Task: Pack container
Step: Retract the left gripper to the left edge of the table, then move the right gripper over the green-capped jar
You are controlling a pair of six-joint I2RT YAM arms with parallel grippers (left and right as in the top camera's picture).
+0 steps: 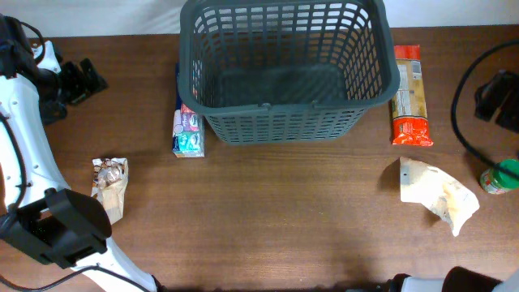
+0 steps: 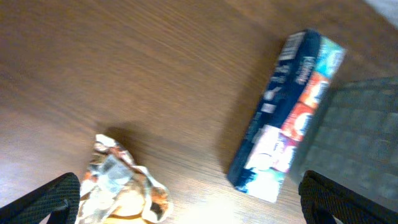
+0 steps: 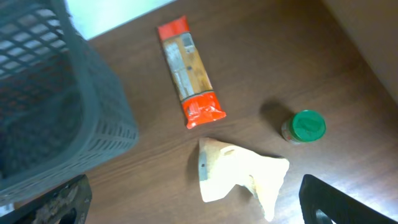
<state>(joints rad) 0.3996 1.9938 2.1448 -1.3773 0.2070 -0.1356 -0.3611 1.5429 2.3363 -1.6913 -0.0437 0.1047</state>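
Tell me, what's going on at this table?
Two robot arms are meant to pack the dark grey basket, which looks empty so far. Around it on the table lie a blue box, a crumpled wrapper, an orange packet, a beige bag and a green-lidded jar. Neither arm holds anything: the left gripper is open above the wrapper and blue box, the right gripper open above the beige bag.

On the brown tabletop (image 1: pixel 268 219), a crumpled snack wrapper (image 1: pixel 109 185) lies near the left edge, a blue box (image 1: pixel 188 130) farther in; a red-orange packet (image 1: pixel 409 96) (pasta, seemingly), a pale paper bag (image 1: pixel 438 193) and a green-lidded jar (image 1: pixel 503 177) lie toward the right edge.
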